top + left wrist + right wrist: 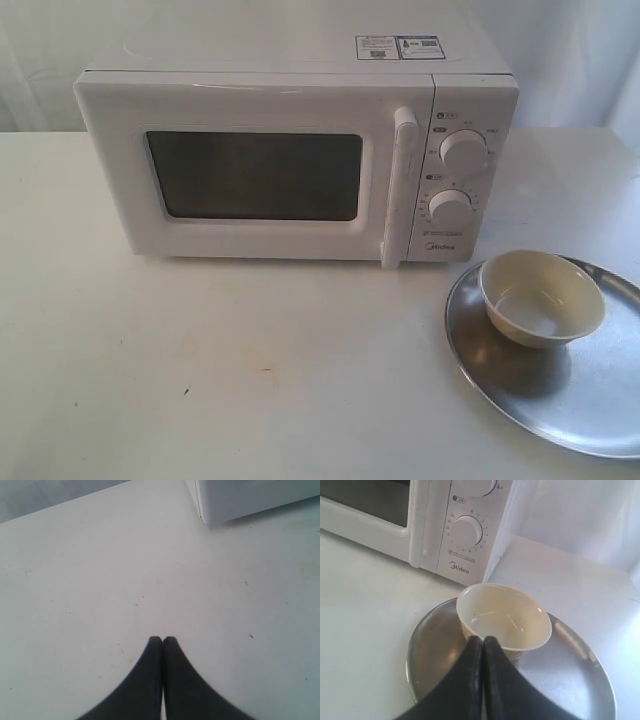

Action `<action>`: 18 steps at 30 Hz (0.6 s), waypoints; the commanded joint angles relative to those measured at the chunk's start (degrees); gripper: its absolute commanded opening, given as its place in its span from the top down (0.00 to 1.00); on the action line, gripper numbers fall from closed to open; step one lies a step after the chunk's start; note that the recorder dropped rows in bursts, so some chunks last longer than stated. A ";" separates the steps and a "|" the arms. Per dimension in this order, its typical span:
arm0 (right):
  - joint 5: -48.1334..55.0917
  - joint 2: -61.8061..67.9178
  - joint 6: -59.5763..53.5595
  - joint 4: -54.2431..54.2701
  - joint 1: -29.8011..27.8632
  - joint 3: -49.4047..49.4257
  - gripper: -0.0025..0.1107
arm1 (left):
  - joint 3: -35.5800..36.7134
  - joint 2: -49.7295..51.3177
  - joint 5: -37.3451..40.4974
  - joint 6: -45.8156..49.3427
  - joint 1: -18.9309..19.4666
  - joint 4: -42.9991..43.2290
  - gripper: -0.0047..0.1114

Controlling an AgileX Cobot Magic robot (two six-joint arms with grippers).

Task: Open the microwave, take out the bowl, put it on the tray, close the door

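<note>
Looking over the bench (200, 380), we see the microwave (290, 100) standing toward the far edge, about midway along it. Its door (120, 190) is shut flat against the body. The dark window (255, 176) faces the near edge, and the handle (403, 185) is upright just beside the panel (490, 235). Two knobs (463, 150) sit one above the other on this panel, at the end of the microwave that is toward the right edge. Stickers (400, 47) lie on the top of the microwave.

The tray (590, 410) lies flat at the near right corner of the bench. It is near the panel end of the microwave but apart from it. The bowl (541, 298) stands upright on the tray, on the part closer to the microwave, and its inside shows only a smooth cream surface.

The right gripper (483, 640) is closed, its two dark fingers (465, 685) pressed together with nothing between them. Its tips are above the tray, higher than the rim of the bowl; they do not touch it.

The left gripper (162, 640) is closed in the same way, fingers (142, 680) together and holding nothing. It hangs over bare bench, with a lower corner of the microwave well apart from its tips.
</note>
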 commanded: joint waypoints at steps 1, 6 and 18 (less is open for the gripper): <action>-0.33 -0.29 -1.69 0.15 -1.24 0.23 0.98 | 0.12 -0.19 -0.09 -0.21 -0.23 -0.26 0.96; 0.07 -0.29 5.77 -1.17 -5.15 0.23 0.98 | 0.12 -0.19 -0.09 -0.21 -0.23 -0.26 0.96; 0.19 -0.29 15.05 -5.97 -11.56 0.23 0.98 | 0.12 -0.19 -0.09 -0.21 -0.23 -0.26 0.96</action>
